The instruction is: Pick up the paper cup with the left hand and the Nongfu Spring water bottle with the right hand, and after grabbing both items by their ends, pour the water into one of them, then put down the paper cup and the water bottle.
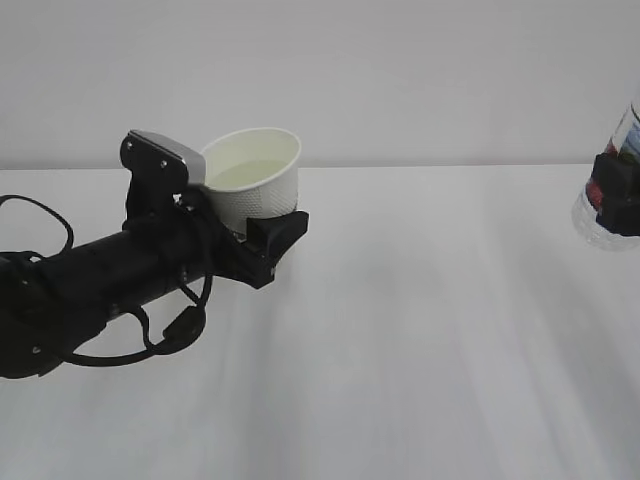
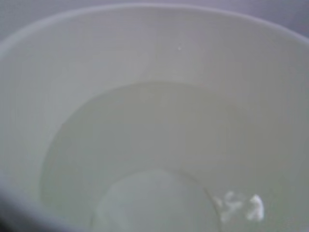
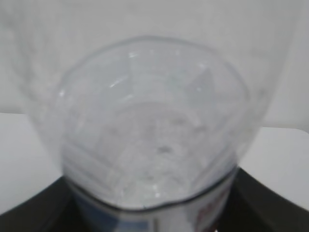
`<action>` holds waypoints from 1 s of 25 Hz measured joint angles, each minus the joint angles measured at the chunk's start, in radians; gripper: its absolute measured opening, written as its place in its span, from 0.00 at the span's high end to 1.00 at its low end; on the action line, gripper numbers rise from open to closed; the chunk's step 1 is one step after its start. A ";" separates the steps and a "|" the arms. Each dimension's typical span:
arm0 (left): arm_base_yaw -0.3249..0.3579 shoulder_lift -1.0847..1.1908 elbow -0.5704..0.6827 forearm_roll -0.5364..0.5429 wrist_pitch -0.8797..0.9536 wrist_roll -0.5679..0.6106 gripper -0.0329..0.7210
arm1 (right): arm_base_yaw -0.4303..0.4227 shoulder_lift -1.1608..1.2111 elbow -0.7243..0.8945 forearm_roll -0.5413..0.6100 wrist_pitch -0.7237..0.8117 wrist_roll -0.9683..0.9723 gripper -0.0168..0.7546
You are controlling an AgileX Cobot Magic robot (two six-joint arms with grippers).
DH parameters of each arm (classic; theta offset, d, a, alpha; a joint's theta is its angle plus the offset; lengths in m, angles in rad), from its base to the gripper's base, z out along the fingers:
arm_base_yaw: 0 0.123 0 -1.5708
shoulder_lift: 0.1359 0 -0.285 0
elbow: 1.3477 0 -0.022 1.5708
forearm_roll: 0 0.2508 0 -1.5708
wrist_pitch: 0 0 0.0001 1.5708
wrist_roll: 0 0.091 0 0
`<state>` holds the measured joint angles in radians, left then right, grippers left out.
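A: What does the room look like?

B: Plain. A white surface runs back to a pale bare wall. Soft grey shadows lie across the surface.

A: And the paper cup?

B: The paper cup is off the surface at the left of the exterior view, tilted so its mouth faces up and toward the camera. The left hand's claw pinches its lower part, black fingers against its sides. A grey boxy module sits on that arm just beside the rim.

A: Anything in it?

B: Yes. The left wrist view looks straight into the cream inside, and the clear water stands well up the walls, with a bright glint near the lower right.

A: The bottle?

B: The Nongfu Spring water bottle shows only partly at the far right edge of the exterior view, raised above the surface and well apart from the cup. The right hand's claw grips it around the labelled part. In the right wrist view its clear ribbed base fills the picture, with the red-and-white label at the bottom between the 2 dark fingers. Whether water remains inside I cannot tell.
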<state>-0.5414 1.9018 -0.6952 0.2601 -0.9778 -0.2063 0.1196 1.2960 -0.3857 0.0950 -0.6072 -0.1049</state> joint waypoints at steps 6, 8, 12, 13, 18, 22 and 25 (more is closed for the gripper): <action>0.000 0.000 0.000 -0.043 0.002 0.010 0.20 | 0.000 0.000 0.000 0.000 0.000 0.000 0.36; 0.000 0.000 0.000 -0.047 0.015 0.046 0.20 | 0.000 0.000 0.000 0.000 0.000 0.000 0.36; 0.000 0.000 0.000 -0.067 0.065 0.089 0.22 | 0.000 0.011 0.000 0.000 0.000 0.005 0.36; 0.000 0.000 0.000 -0.077 0.071 0.092 0.22 | 0.000 0.026 0.000 0.000 0.000 0.009 0.36; 0.000 0.000 0.000 -0.092 0.082 0.101 0.23 | 0.000 0.079 0.000 0.000 -0.031 0.013 0.36; 0.006 0.000 0.000 -0.094 0.083 0.117 0.23 | 0.000 0.081 0.000 -0.015 -0.097 0.013 0.36; 0.022 0.000 0.000 -0.094 0.083 0.120 0.23 | 0.000 0.081 0.000 -0.020 -0.113 0.013 0.36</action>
<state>-0.5196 1.9018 -0.6952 0.1661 -0.8949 -0.0862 0.1196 1.3772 -0.3857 0.0753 -0.7199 -0.0916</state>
